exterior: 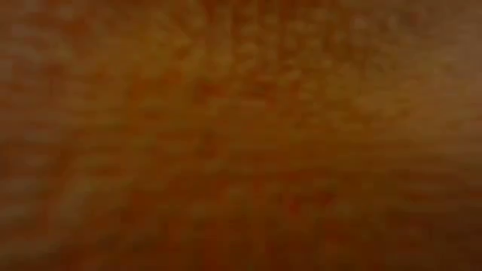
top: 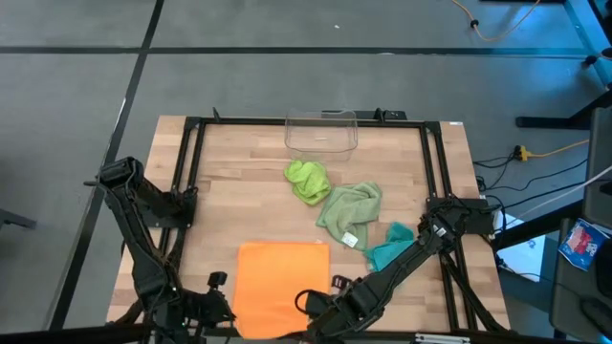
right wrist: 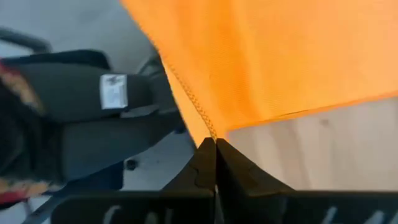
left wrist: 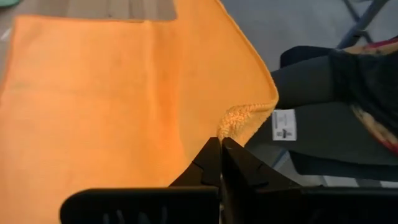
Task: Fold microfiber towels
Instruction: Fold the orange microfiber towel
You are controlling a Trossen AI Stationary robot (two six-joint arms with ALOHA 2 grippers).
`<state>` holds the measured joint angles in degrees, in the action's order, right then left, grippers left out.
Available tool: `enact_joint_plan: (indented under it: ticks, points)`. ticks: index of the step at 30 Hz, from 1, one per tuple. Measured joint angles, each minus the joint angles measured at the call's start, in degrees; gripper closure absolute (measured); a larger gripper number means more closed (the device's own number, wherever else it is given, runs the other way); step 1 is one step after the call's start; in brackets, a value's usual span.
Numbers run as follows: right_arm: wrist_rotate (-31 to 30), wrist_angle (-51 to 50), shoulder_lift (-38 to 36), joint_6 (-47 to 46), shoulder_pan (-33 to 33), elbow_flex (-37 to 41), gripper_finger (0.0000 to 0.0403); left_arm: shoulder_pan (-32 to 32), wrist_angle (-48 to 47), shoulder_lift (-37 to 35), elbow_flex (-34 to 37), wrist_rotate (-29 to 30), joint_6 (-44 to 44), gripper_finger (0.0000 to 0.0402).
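At the near edge of the table, both arms are working the orange towel (top: 280, 285), which is lying with only its far part on the wood and its near hem held up above the table by both grippers. The left gripper (left wrist: 221, 142) is pinching shut on one near corner, where the cloth is bunching into a small nubbly fold at the fingertips; the right gripper (right wrist: 215, 143) is pinching shut on the other near corner, right on the stitched hem. The low view is showing only an orange blur, most likely this cloth hanging across the lens. This towel is looking light, soft and limp, so it is likely going to sag between the two grips and drag on the wood rather than hold any shape; corners and hems are the sensible places to be holding it, with both corners rising and travelling together to keep the fold square. Farther back on the table, the teal towel (top: 390, 247) is lying crumpled beside the right arm, the pale sage green towel (top: 350, 212) is lying rumpled next to it with its white tag showing, and the lime green towel (top: 308, 181) is sitting in a heap beyond. At the far edge, the clear plastic bin (top: 321, 132) is standing.
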<state>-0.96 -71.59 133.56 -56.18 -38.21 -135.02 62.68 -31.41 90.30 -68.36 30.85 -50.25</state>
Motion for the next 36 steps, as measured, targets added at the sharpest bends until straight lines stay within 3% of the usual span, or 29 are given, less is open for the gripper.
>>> enact_joint_plan:
  ticks: [12,27,36]
  points:
    - [-6.37,-6.88,0.02,-3.81,2.67,1.20,0.0399,-2.85,-12.14,0.00,0.03,0.00,-11.19,0.0401]
    - [-9.07,-4.59,0.07,-5.26,6.30,9.65,0.0399,-5.74,-11.42,0.07,9.23,-0.33,-21.30,0.0401]
    - [-11.01,-3.96,0.09,-5.12,7.85,9.84,0.0399,-7.21,-7.66,0.07,12.77,-0.33,-21.65,0.0402]
